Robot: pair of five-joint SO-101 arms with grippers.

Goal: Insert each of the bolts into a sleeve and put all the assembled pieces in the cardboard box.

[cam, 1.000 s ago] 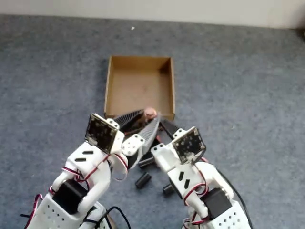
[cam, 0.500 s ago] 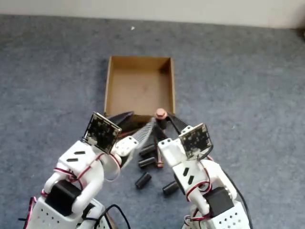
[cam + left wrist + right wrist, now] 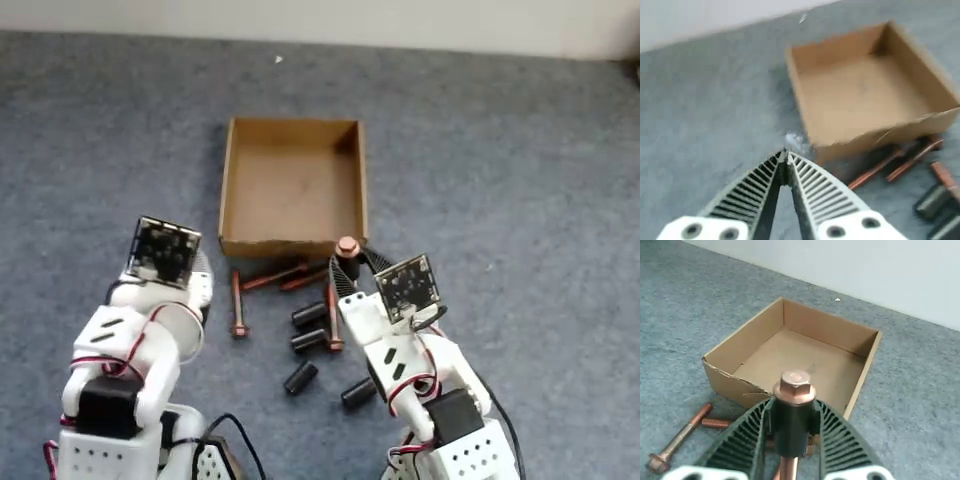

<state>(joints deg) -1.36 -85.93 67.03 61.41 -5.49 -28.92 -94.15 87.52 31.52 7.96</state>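
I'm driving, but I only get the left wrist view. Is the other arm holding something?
Observer: Yes. The right gripper is shut on a sleeve with a bolt through it.
Operator: How many sleeves are lying loose?
Observer: Four loose sleeves, in the high view, between the arms.
Operator: Any bolt I can't see?
Observer: A lone bolt lies right beside the left arm.
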